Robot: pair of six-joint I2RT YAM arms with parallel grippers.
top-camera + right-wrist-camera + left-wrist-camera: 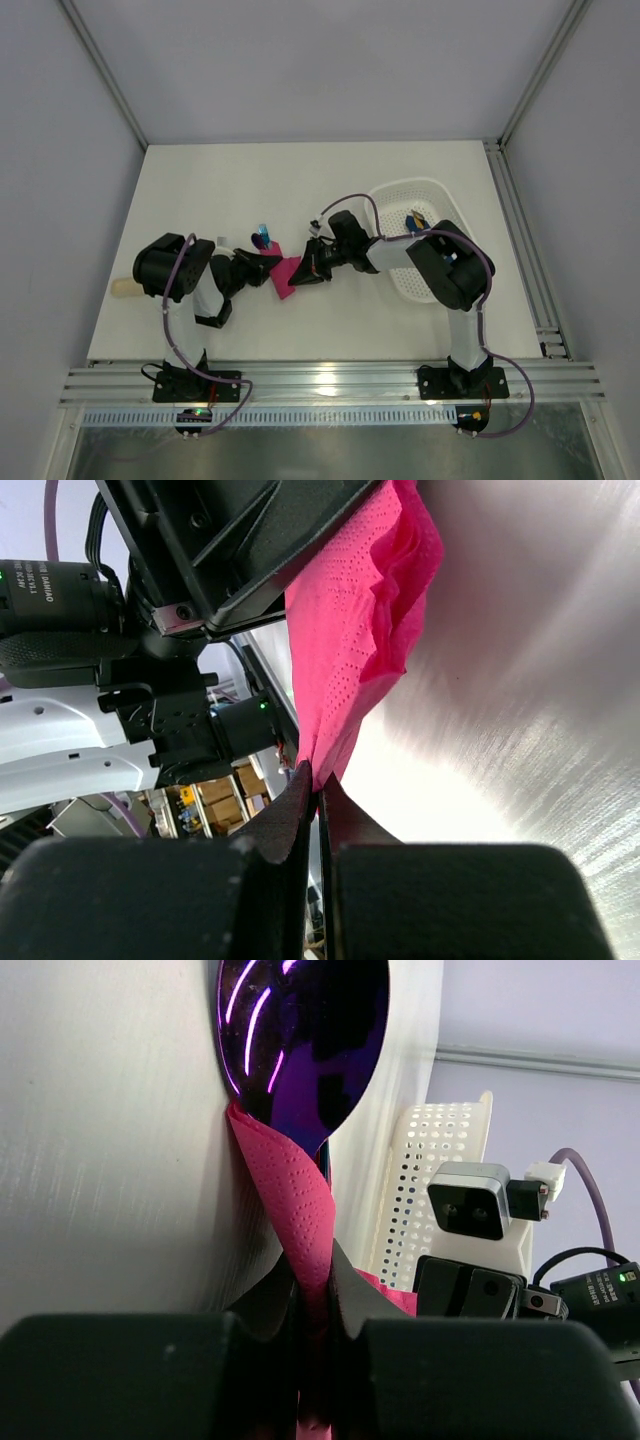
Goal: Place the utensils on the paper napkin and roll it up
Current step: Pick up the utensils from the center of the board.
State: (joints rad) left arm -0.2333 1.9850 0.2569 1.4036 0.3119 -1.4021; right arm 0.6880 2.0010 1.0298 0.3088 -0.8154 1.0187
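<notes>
Near the middle of the table [400,180], the napkin [287,277] wraps the spoon [305,1050], its head out at 11 o'clock. The left gripper [271,265] pinches the napkin at 9 o'clock, the right gripper [304,270] at 3 o'clock.

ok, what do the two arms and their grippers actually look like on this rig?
Both are alike: the left arm and right arm have white links and bulky black joint housings. A purple-grey cable loops along each. The left gripper and right gripper are black, with tapered black fingers. A white two-lens wrist camera is mounted on the right wrist.
</notes>
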